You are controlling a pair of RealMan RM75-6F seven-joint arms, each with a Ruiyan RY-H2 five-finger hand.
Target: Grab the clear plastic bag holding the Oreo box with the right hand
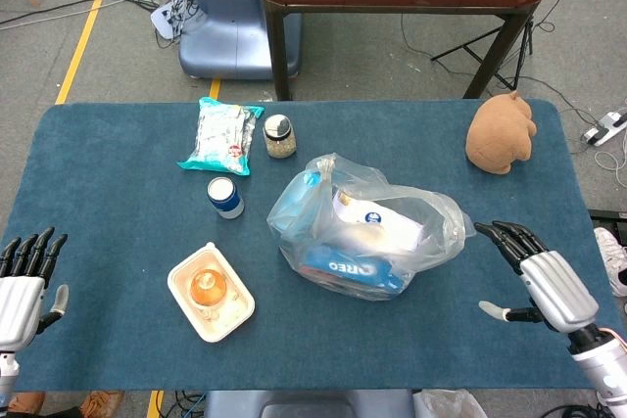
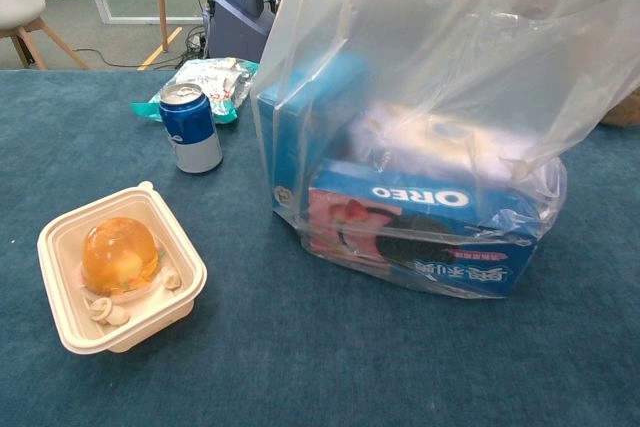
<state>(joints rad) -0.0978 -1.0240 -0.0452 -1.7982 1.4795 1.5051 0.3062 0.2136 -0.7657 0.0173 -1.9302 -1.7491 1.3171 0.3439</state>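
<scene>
A clear plastic bag (image 1: 367, 227) (image 2: 450, 67) stands mid-table with a blue Oreo box (image 1: 350, 272) (image 2: 430, 237) lying at its front and other boxes behind. My right hand (image 1: 539, 276) hovers over the table just right of the bag, fingers spread and apart from the plastic, holding nothing. At the front left edge my left hand (image 1: 24, 286) hovers open, far from the bag. The chest view shows neither hand.
A takeaway box with an orange dome (image 1: 210, 291) (image 2: 120, 277) and a blue can (image 1: 225, 197) (image 2: 192, 127) lie left of the bag. A snack pouch (image 1: 223, 135) and small jar (image 1: 279, 136) sit behind. A brown plush toy (image 1: 501, 132) is at the back right.
</scene>
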